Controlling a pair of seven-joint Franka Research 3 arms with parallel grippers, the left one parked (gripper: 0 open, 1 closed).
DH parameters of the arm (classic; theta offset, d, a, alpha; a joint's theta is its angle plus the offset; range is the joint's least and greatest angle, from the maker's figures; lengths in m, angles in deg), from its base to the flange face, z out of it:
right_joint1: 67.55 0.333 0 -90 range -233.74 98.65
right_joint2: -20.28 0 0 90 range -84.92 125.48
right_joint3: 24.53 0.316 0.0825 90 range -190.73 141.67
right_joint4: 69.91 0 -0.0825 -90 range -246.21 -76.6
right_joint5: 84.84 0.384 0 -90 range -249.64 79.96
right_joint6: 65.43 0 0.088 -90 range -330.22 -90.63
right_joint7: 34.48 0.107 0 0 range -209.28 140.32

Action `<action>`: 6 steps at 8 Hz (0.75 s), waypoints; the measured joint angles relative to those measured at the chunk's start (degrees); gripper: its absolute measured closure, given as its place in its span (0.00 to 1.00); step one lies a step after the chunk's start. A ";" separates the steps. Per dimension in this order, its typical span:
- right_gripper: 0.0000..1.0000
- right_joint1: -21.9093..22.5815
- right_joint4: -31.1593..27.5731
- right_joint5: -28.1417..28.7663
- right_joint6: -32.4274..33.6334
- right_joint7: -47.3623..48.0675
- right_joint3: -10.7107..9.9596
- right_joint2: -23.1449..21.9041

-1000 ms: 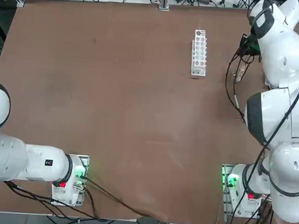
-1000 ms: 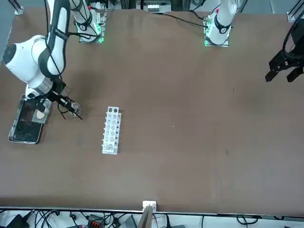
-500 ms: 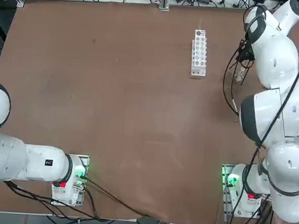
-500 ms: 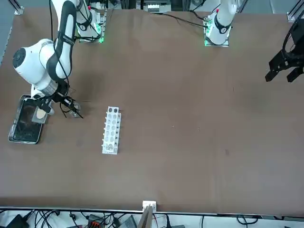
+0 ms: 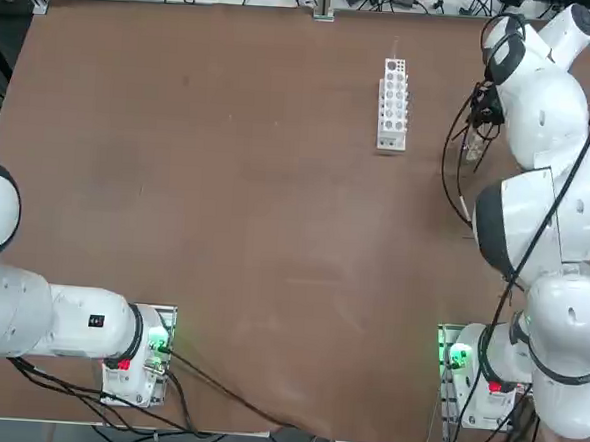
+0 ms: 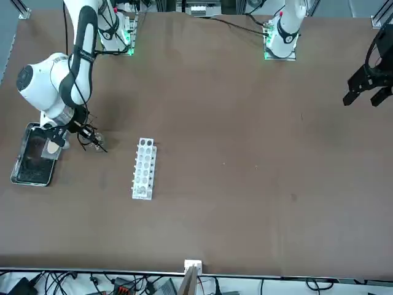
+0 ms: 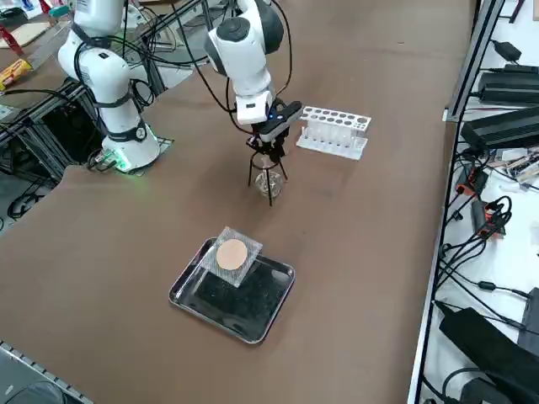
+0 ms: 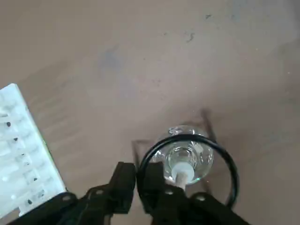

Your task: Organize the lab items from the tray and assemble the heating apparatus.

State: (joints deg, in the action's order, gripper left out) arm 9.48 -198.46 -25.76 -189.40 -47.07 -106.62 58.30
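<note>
gripper: right arm's, low over the stand's ring, fingers slightly apart straddling the ring wire, hold unclear
stand: dark wire, upright on table between tray and rack
burner: clear glass, inside the stand
tray: metal, near table edge
mesh: leaning on tray rim
rack: white, beside stand

The counter is plain reddish brown. On it sits a shiny silver tray with a dark, speckled floor, carrying a grey mesh with a tan round centre. The burner is clear glass inside a black wire stand. The rack is white, dotted with holes.
</note>
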 joint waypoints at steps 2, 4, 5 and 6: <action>0.39 -0.44 0.10 0.58 0.00 -0.02 0.02 -0.01; 0.04 -0.41 0.55 0.71 0.00 -0.02 -0.01 -0.01; 0.00 -0.39 1.09 0.72 0.05 -0.02 -0.22 -0.02; 0.00 -0.36 1.93 0.72 0.95 -0.02 -1.03 -0.01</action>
State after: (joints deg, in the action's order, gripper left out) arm 9.12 -196.52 -25.05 -188.44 -47.09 -107.65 58.29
